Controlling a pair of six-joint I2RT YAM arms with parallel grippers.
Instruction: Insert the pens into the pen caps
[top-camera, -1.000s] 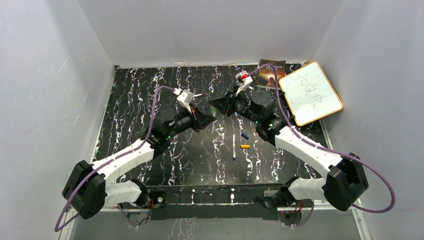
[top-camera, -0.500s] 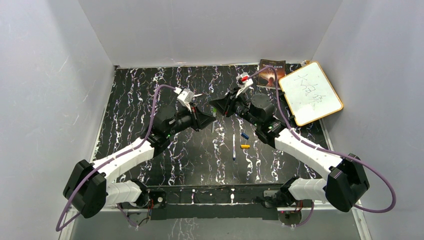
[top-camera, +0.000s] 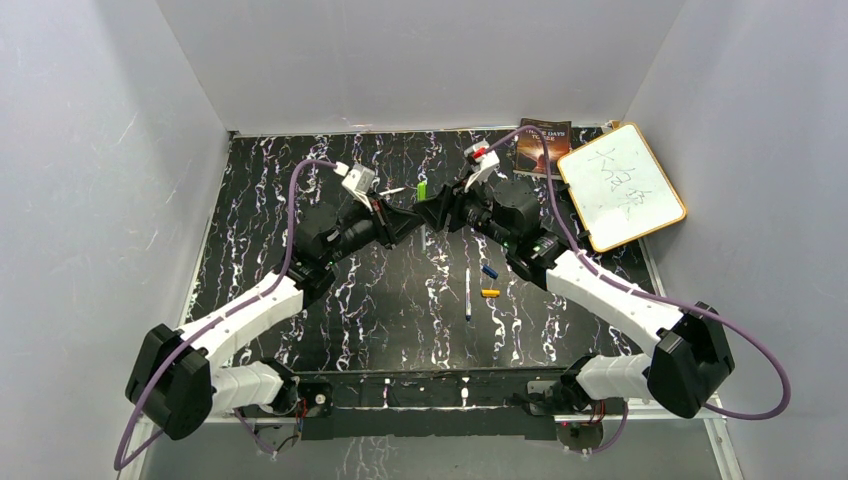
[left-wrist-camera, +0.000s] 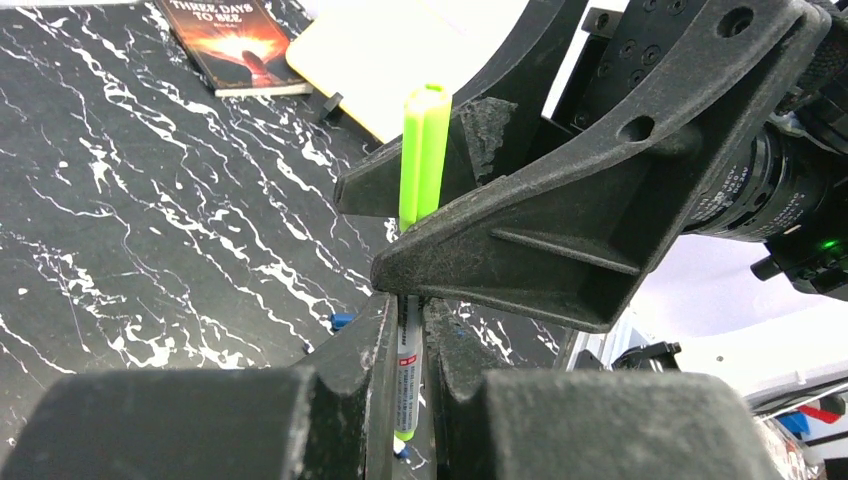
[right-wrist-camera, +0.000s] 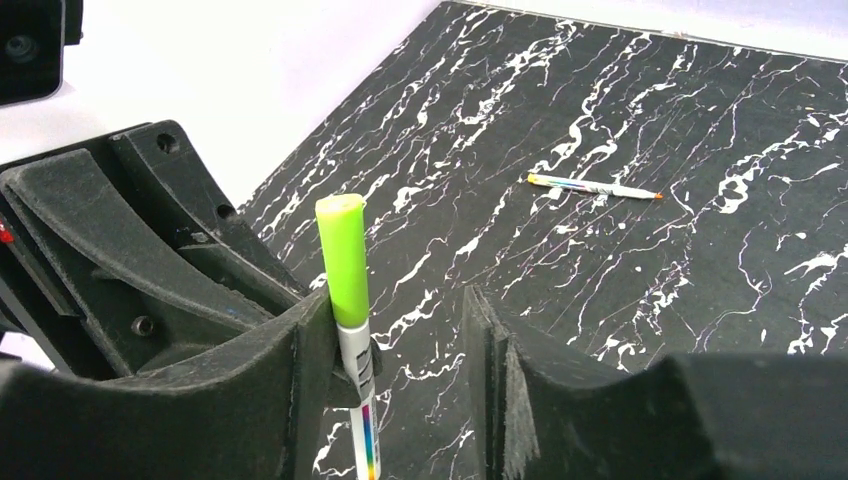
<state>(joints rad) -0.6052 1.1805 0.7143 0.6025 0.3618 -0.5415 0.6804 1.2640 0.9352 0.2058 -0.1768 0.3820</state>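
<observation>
Sheathing gripped pen (left-wrist-camera: 406, 375), green cap (left-wrist-camera: 424, 150)

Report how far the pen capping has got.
Done, apparently: the green cap sits on the green pen; full seating can't be confirmed. In hand: the left end effector grips that pen, with the right end effector open around the cap. Left: the blue cap and orange cap lie loose beside the blue-ended pen; the third pen lies apart.
</observation>
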